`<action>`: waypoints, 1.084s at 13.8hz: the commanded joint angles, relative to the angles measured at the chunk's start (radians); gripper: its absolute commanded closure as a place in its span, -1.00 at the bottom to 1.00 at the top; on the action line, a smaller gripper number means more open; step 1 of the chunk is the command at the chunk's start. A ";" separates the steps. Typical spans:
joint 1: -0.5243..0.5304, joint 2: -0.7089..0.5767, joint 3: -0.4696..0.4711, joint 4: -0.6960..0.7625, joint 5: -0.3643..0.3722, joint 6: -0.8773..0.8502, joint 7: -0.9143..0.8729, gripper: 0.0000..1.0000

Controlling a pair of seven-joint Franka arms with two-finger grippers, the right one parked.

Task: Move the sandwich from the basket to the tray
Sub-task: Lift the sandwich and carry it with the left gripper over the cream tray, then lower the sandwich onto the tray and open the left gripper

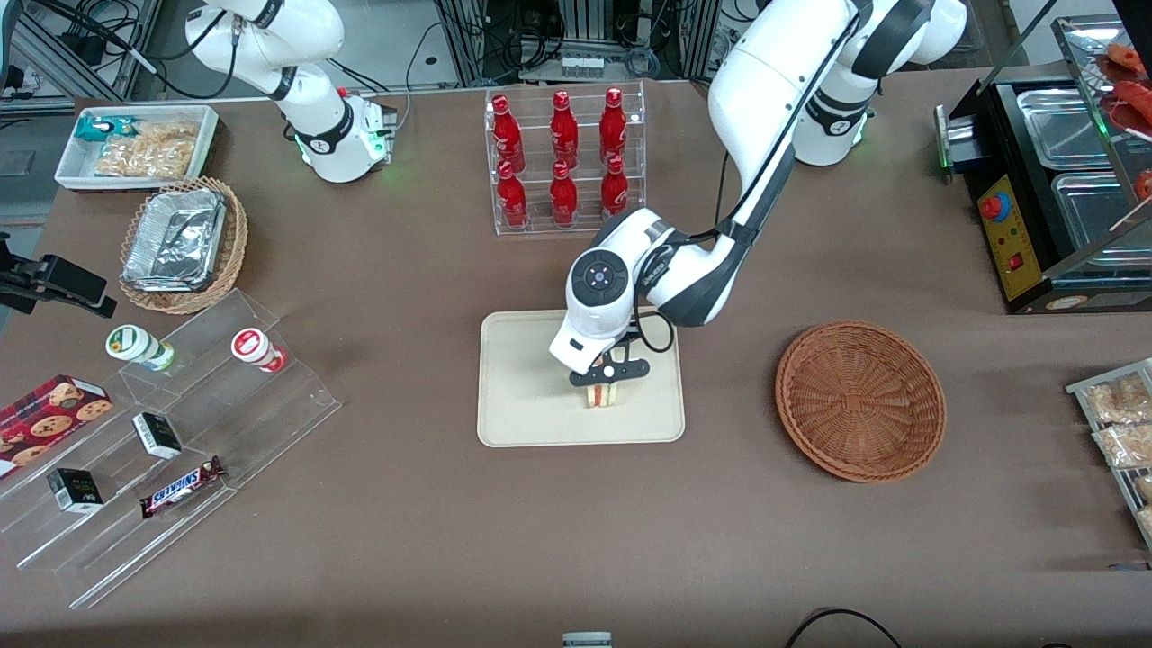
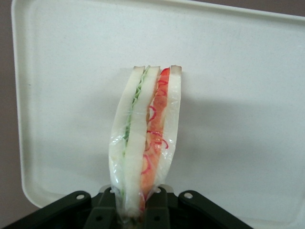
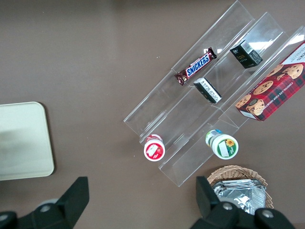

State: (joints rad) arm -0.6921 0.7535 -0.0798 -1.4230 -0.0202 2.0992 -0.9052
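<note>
The gripper (image 1: 601,389) is positioned over the tray (image 1: 513,414), fingers clamped on the sandwich (image 1: 600,394). The sandwich (image 2: 145,138) is held on edge, its red and green filling layers visible, above the tray (image 2: 238,95) surface. The basket (image 1: 859,400) sits beside the tray, toward the working arm's end of the table (image 1: 450,540).

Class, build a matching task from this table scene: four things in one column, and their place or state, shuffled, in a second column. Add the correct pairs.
Things:
1. sandwich
2. basket
3. tray
4. gripper

Places or states:
A. empty, toward the working arm's end of the table
B. shut on the sandwich, over the tray
C. held upright, cut edge showing
D. flat on the table, under the sandwich

Pairs: 1-C, 2-A, 3-D, 4-B
</note>
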 commanded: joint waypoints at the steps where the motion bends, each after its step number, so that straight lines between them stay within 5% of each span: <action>1: -0.035 0.047 0.015 0.053 0.006 0.007 -0.047 0.84; 3: -0.037 0.047 0.015 0.050 0.005 0.016 -0.064 0.55; 4: -0.034 0.044 0.015 0.050 0.006 0.016 -0.052 -0.08; 5: -0.030 0.035 0.015 0.044 0.008 0.016 -0.055 -0.96; 15: 0.011 -0.196 0.104 0.012 0.032 -0.269 -0.057 -1.00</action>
State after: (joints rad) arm -0.6813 0.6006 0.0071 -1.3561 0.0007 1.8634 -0.9530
